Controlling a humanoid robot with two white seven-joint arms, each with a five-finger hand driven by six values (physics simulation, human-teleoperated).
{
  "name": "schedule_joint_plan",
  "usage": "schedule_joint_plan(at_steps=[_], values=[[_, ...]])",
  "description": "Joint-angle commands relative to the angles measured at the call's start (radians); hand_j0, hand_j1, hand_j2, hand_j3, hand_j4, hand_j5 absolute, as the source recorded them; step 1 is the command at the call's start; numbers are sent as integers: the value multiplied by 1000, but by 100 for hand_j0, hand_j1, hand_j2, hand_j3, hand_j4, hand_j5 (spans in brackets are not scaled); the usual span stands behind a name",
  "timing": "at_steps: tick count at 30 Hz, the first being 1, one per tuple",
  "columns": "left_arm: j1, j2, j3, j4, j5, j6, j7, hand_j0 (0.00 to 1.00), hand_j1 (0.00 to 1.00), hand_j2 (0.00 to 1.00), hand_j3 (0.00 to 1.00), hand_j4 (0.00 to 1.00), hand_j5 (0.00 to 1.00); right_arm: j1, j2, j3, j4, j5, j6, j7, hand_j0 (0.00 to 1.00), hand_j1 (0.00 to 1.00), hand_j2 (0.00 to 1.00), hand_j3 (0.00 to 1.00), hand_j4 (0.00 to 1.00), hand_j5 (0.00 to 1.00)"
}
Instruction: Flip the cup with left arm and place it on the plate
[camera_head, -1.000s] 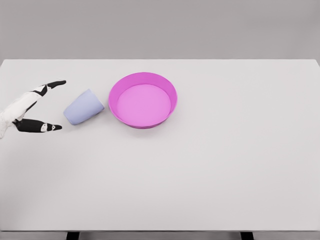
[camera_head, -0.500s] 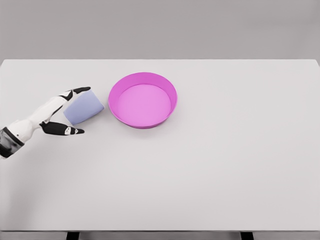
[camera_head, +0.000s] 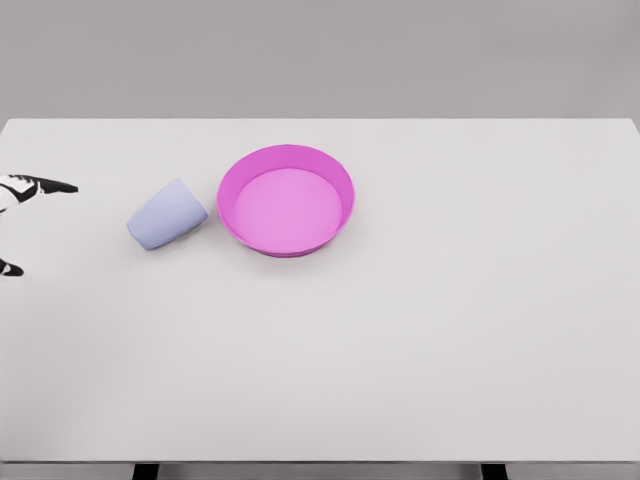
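The cup (camera_head: 167, 214) lies on its side on the white surface (camera_head: 420, 330), toward the left part and nearer the far edge than the near one, with nothing holding it. Just beside it, on the side away from the left edge, sits the pink plate (camera_head: 340, 185), holding nothing. My left hand (camera_head: 18, 215) shows only at the left edge, well apart from the cup: two dark fingertips (camera_head: 50, 186) spread wide, gripping nothing.

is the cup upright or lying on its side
On its side: the cup lies tipped on the table, beside the pink plate, not on it.
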Motion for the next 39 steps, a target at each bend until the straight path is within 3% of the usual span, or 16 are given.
schedule_joint_plan(at_steps=[1, 2, 4, 6, 9, 12, 14, 18, 21, 24, 29, 32, 37, 39], values=[[-3, 136, -2, -26, 47, 66, 8, 100, 100, 100, 100, 100, 100, 2, 0, 0, 0, 0, 0, 0, 100, 100, 100, 100, 100, 100], [-5, 139, -2, -32, 45, 135, 5, 100, 100, 100, 100, 100, 100, 2, 0, 0, 0, 0, 0, 0, 100, 100, 100, 100, 100, 100], [-8, 161, -2, -116, 45, 267, 4, 100, 100, 100, 100, 100, 100, 2, 0, 0, 0, 0, 0, 0, 100, 100, 100, 100, 100, 100], [-9, 156, -2, -165, 47, 284, 8, 100, 100, 100, 100, 100, 100, 2, 0, 0, 0, 2, 0, 0, 100, 100, 100, 100, 100, 100], [-12, 108, -2, -165, 39, 284, -7, 100, 100, 100, 100, 100, 100, 0, 0, 0, 0, 0, 0, 0, 100, 100, 100, 100, 100, 100], [-31, -14, 8, -167, -21, 283, -99, 100, 100, 100, 100, 100, 100, 0, 0, 0, 0, 0, 0, 0, 100, 100, 100, 100, 100, 100], [-31, -17, 4, -165, -21, 283, -87, 100, 100, 100, 100, 100, 100, 2, 0, 0, 0, 0, 0, 0, 100, 100, 100, 100, 100, 100], [-32, -206, 2, -139, -28, 284, -21, 100, 100, 100, 100, 100, 100, 2, 0, 0, 0, 0, 0, 0, 100, 100, 100, 100, 100, 100], [-113, -257, -62, -125, -24, 283, -21, 100, 100, 100, 100, 100, 100, 2, 0, 0, 0, 0, 0, 0, 100, 100, 100, 100, 100, 100], [-143, -339, -78, -127, -13, 318, -23, 100, 100, 100, 100, 100, 100, 2, 0, 0, 0, 0, 0, 0, 100, 100, 100, 100, 100, 100], [-135, -344, -108, -122, -19, 352, -33, 100, 100, 100, 100, 100, 100, 2, 0, 0, 0, 0, 0, 0, 100, 100, 100, 100, 100, 100], [-141, -350, -108, -130, 18, 602, -39, 100, 100, 100, 100, 100, 100, 2, 0, 0, 0, 0, 0, 0, 100, 100, 100, 100, 100, 100], [-160, -373, -108, -142, 19, 611, -39, 100, 100, 100, 100, 100, 100, 2, 0, 0, 0, 0, 0, 0, 100, 100, 100, 100, 100, 100], [-160, -372, -117, -159, -33, 612, -39, 100, 100, 100, 100, 100, 100, 2, 0, 0, 0, 0, 0, 0, 100, 100, 100, 100, 100, 100]])
